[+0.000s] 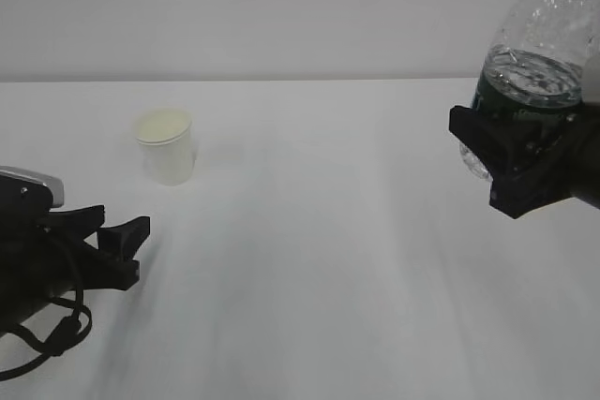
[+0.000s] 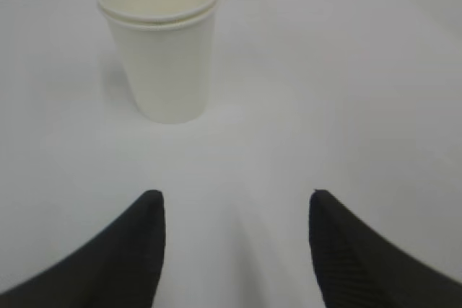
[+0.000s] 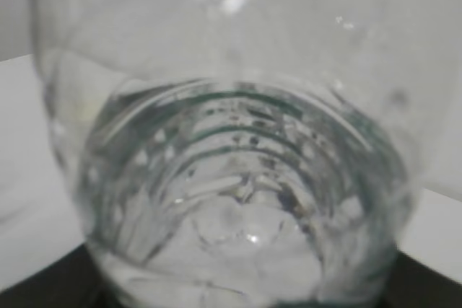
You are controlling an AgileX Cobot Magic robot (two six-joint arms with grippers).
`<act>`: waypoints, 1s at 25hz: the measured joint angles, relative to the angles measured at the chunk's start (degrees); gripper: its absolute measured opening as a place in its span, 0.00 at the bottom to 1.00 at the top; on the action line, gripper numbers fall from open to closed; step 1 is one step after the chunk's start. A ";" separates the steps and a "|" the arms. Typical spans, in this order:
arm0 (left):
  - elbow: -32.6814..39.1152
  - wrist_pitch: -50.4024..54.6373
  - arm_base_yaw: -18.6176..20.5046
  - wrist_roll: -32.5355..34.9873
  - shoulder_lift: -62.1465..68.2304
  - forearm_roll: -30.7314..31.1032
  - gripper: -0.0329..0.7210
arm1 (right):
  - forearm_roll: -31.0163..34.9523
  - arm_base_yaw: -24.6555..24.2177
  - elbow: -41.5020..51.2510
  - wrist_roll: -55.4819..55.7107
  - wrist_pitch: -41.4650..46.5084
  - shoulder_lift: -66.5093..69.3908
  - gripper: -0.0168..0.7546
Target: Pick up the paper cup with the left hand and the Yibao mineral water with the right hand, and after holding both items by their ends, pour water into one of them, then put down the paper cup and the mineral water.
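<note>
The paper cup stands straight up on the white counter, open end up, far left and toward the back. The Yibao mineral water is up in the air at the right, leaning a bit, neck pointing up. Its dark green label has words too blurry to read. The right hand squeezes its lower part. The left hand rests low, near the cup, its fingers apart and holding nothing. The wall behind is plain and pale.

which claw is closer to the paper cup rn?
Left. The left claw sits open on the table just in front of the paper cup, not touching it. The right claw is far across the table, raised, holding the Yibao mineral water.
</note>
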 joint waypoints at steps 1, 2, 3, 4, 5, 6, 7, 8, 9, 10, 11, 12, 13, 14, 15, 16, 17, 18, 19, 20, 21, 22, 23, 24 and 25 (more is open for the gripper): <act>-0.39 0.00 0.79 0.00 0.00 0.50 0.65 | 0.00 0.00 0.00 0.00 0.00 0.00 0.59; -0.83 0.00 1.50 0.00 0.00 1.26 0.65 | 0.00 0.00 0.00 0.00 0.00 0.00 0.59; -1.18 0.00 2.46 0.00 0.03 2.03 0.66 | 0.00 0.00 0.00 0.00 0.00 0.00 0.59; -1.77 0.00 3.49 0.00 0.03 3.07 0.67 | 0.00 0.00 0.00 0.00 0.00 0.00 0.59; -2.54 0.00 4.60 0.00 0.11 4.42 0.69 | 0.00 0.00 0.00 0.14 0.00 0.00 0.59; -3.27 0.00 5.57 0.00 0.11 5.66 0.71 | 0.00 0.00 0.00 0.14 0.00 0.00 0.59; -4.26 0.75 6.70 0.00 0.11 7.34 0.75 | 0.00 0.00 0.00 0.14 0.00 0.00 0.59; -5.31 1.80 7.75 0.00 0.11 8.89 0.78 | 0.00 0.00 0.00 0.14 0.00 0.00 0.59; -6.25 2.38 8.51 0.00 0.11 9.90 0.82 | 0.00 0.00 0.00 0.14 0.00 0.00 0.59; -6.95 2.99 9.11 0.00 0.11 10.49 0.84 | 0.00 0.00 0.00 0.14 0.00 0.00 0.59; -7.74 3.39 9.75 0.00 0.11 10.84 0.86 | 0.00 0.00 0.00 0.14 0.00 0.00 0.59; -8.46 3.65 10.09 0.00 0.15 10.95 0.87 | 0.00 0.00 0.00 0.14 0.00 0.00 0.59; -9.03 4.25 10.34 0.00 0.15 11.00 0.87 | 0.00 0.00 0.00 0.14 0.00 0.00 0.59; -9.64 4.97 10.44 0.00 0.25 11.00 0.88 | 0.00 0.00 0.00 0.14 0.00 0.00 0.59; -10.12 5.55 10.57 0.00 0.25 11.22 0.88 | 0.00 0.00 0.00 0.14 0.00 0.00 0.59; -10.64 6.22 10.57 0.00 0.25 11.33 0.88 | 0.00 0.00 0.00 0.14 0.00 0.00 0.59; -10.84 6.87 10.57 0.00 0.29 11.44 0.88 | 0.00 0.00 0.00 0.14 0.00 0.00 0.59; -11.10 7.10 10.57 0.00 0.38 11.52 0.88 | 0.00 0.00 0.00 0.14 0.00 0.00 0.59; -11.37 7.40 10.57 0.00 0.64 11.55 0.88 | 0.00 0.00 0.00 0.18 0.00 0.00 0.59; -11.66 7.40 10.57 0.00 1.10 11.55 0.88 | 0.00 0.00 0.00 0.18 0.00 0.00 0.59; -12.00 7.51 10.57 0.00 1.67 11.78 0.88 | 0.00 0.00 0.00 0.18 0.00 0.00 0.59; -12.30 7.35 10.57 0.00 2.55 12.12 0.88 | 0.00 0.00 0.00 0.18 0.00 0.00 0.59; -12.53 6.98 10.57 0.00 3.60 12.53 0.88 | 0.00 0.00 0.00 0.18 0.00 0.00 0.59; -12.57 5.92 10.57 0.00 4.51 12.77 0.88 | 0.00 0.00 0.00 0.18 0.00 0.00 0.59; -12.57 4.38 10.57 0.00 5.47 13.00 0.88 | 0.00 0.00 0.00 0.18 0.00 0.00 0.59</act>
